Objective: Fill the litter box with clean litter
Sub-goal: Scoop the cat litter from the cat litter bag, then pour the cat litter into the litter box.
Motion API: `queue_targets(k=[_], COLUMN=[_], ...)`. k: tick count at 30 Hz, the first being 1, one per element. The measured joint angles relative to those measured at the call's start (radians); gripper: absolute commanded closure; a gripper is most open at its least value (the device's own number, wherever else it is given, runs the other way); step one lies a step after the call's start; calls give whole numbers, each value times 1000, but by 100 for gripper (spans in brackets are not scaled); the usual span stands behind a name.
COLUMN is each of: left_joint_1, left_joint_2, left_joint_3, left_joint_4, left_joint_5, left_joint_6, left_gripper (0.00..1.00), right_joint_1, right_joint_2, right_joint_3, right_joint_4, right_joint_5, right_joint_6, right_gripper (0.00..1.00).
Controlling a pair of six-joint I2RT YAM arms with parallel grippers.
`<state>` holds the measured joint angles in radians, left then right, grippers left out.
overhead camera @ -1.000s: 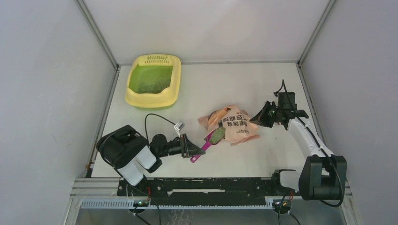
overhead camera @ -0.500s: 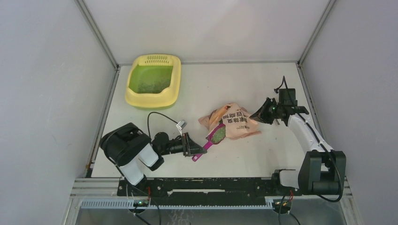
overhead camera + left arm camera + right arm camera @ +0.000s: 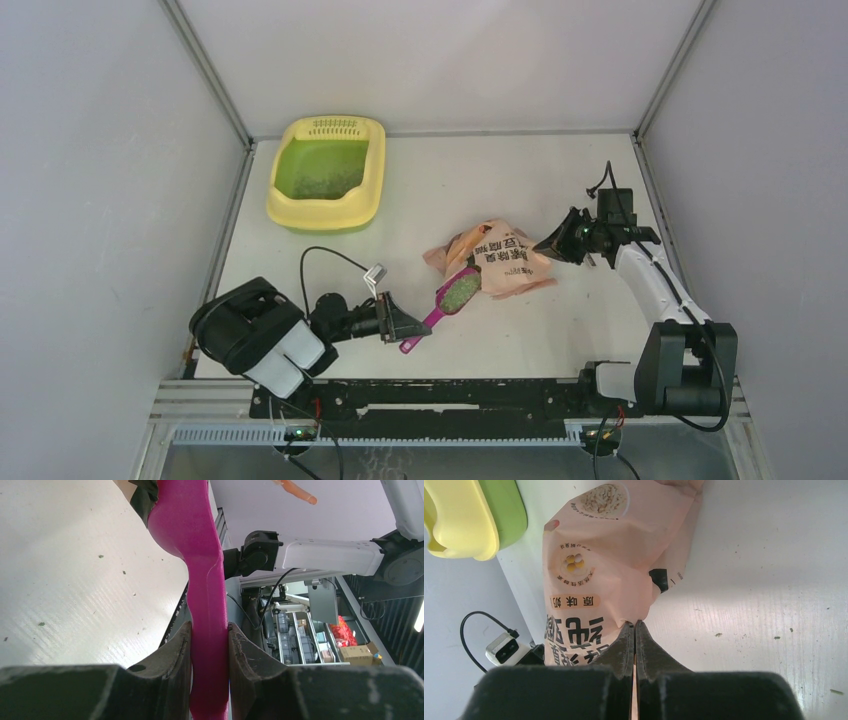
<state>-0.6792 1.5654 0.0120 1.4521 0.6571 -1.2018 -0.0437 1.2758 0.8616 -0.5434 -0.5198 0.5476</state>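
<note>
Since the counter (image 3: 520, 180) is wide and the litter box (image 3: 330, 216) sits way off in the far-left corner, well apart from everything else, the big risk for me is the long carry. The box only shows a thin speckled layer over its green floor, so I reckon the job is far from done.

Next down, the peach bag (image 3: 505, 262) lies slumped mid-counter. My right jaws are pinched tight on its edge, and if that thin film slides out of the pinch, the mouth could flop and dump granules onto the counter.

Then the magenta scoop (image 3: 445, 300). My left jaws are clamped on its handle (image 3: 207, 605) near the tail end, with the loaded bowl sticking out just beside the bag. Gripping that far back means lots of leverage, so the handle could twist in the clamp if I swing fast.

Smallest thing, but the likeliest trouble, is the clean litter (image 3: 461, 291) heaped in the bowl. Any tilt or jolt on the way over and it rolls off the rim short of the box.
</note>
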Motion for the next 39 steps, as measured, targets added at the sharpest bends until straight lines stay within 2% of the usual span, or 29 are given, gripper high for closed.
queue_targets(k=[13,21,29,35,39], left_joint_1=[0,2,17,32,80], left_joint_2=[-129,-156,-288,-301,-340], left_joint_3=[-3,-3,-3,-3,-3], left_joint_4=[-18,-21,-24,-27,-30], left_joint_5=[-7,-24,-27,-26,-9], left_joint_6=[-3,-15,-65,-101,-146], left_gripper=[100,100,100,100,100], right_joint_1=[-9,-10,-14,-15,-15], right_joint_2=[27,60,82,93,93], right_joint_3=[13,44,51,51,51], right_joint_4=[40,46,55,61,61], right_joint_5=[-7,-13,-13,-13,-13], right_joint_6=[11,23,30,31,30], right_gripper=[100,100,100,100,100])
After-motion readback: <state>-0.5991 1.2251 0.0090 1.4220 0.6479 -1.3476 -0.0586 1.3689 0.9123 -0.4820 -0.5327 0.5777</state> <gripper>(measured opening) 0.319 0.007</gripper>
